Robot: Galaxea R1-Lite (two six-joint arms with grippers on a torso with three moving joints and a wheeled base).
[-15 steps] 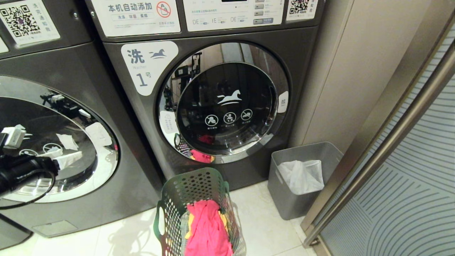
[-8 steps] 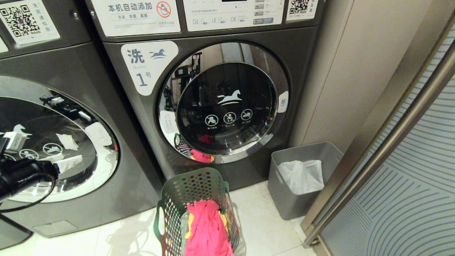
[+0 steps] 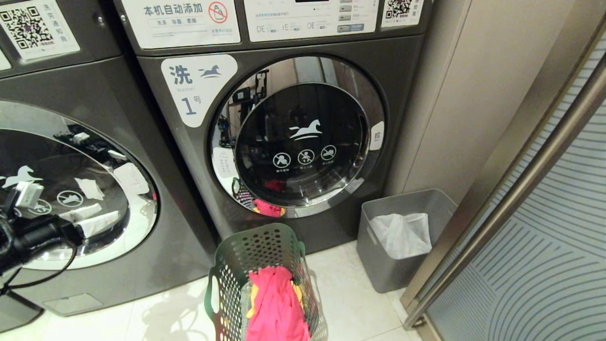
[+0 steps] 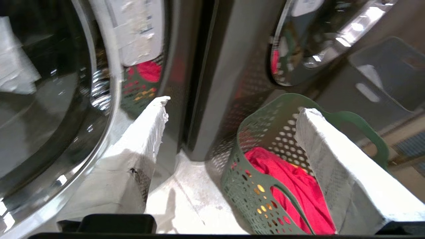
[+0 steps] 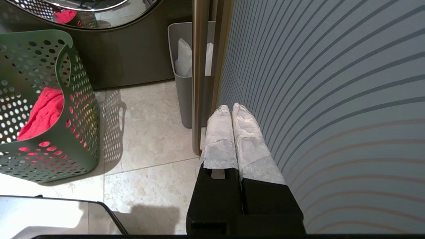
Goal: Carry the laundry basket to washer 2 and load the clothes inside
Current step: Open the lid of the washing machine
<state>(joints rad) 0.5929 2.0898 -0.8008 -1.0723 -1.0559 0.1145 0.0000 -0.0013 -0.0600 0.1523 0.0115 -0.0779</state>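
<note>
A: Left edge, head view. Left arm (image 3: 28, 237) is in front of the left washer (image 3: 71, 189), door shut. Its label is out of frame, so I cannot confirm the number.

B: Left gripper (image 4: 232, 109)?

A: Jaws wide apart, nothing between them. In the wrist view one wrapped finger (image 4: 146, 132) lies over the left door's chrome rim, the other over the basket rim. No contact that I can make out.

B: Next along?

A: Washer 1 (image 3: 284, 132), label (image 3: 196, 87) reads 1, door shut, white horse logo on the glass. The basket shows as a reflection in the chrome ring.

B: Basket position?

A: Basket (image 3: 258, 270) stands on the tiled floor (image 3: 360, 303), in front of washer 1, toward its left side, near the seam between the two machines. Upright, rim slightly squeezed.

B: Contents?

A: Pink-red garment (image 3: 274, 303) on top, a strip of yellow-orange (image 3: 298, 291) at its edge. Grey garment partly visible.

B: Further right?

A: Grey bin (image 3: 378, 255) with a white sheet (image 3: 402, 234) in it, against washer 1's right corner. Then a sliding door (image 3: 544, 265) with a metal bar handle (image 3: 511, 199).

B: Right gripper (image 5: 231, 107)?

A: Fingers pressed together, empty, hanging just beside the striped door panel, well apart from the basket.
</note>
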